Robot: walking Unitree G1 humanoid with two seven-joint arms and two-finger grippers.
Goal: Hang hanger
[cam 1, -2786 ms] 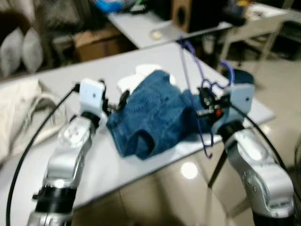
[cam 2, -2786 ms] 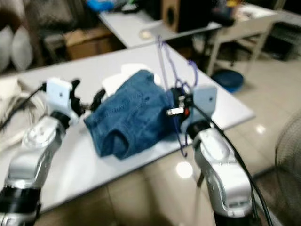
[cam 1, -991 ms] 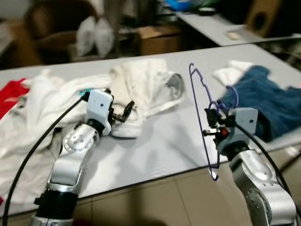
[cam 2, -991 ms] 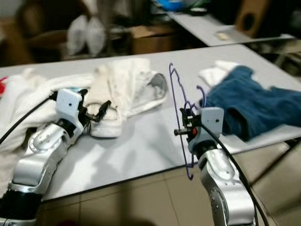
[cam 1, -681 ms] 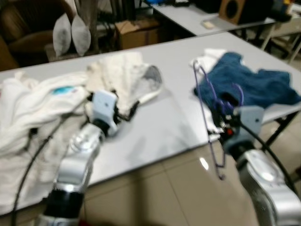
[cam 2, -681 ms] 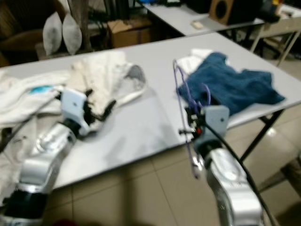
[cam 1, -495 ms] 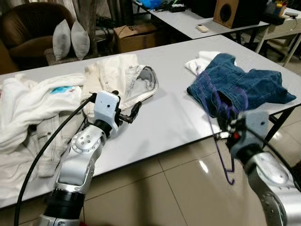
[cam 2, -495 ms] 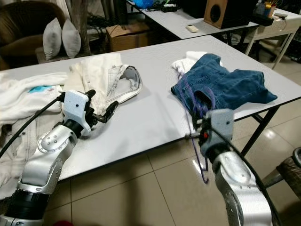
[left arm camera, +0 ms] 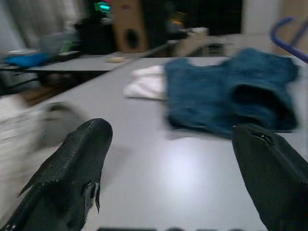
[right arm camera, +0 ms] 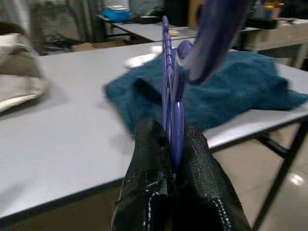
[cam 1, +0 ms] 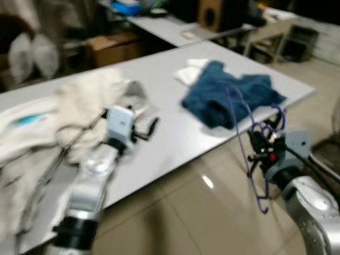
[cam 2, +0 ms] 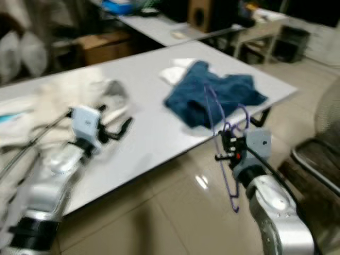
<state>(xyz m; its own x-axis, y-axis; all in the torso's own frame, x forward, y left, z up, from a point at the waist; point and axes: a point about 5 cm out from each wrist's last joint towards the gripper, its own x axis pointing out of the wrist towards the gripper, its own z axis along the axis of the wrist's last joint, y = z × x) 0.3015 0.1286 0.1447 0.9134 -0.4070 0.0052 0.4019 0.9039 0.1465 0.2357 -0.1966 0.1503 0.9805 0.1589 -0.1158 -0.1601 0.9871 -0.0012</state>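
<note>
Now the right gripper (right arm camera: pixel 173 144) clamps the purple hanger (cam 1: pixel 249 143); left gripper (left arm camera: pixel 168 163) spread, no writing legible.

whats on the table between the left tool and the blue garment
Nothing: bare grey table separates the open left tool from the blue garment; the left wrist view shows it clearly.

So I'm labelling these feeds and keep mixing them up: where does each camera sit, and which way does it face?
Left eye view: on the head, looking down at the grey table; both silver arms show, the right gripper holding the purple hanger.
Right eye view: the same scene from the other eye.
Left wrist view: along the left gripper, its fingers apart, toward the blue garment.
Right wrist view: along the right gripper's fingers, shut on the hanger.
Shared: both wrist views show the table and the blue garment.
</note>
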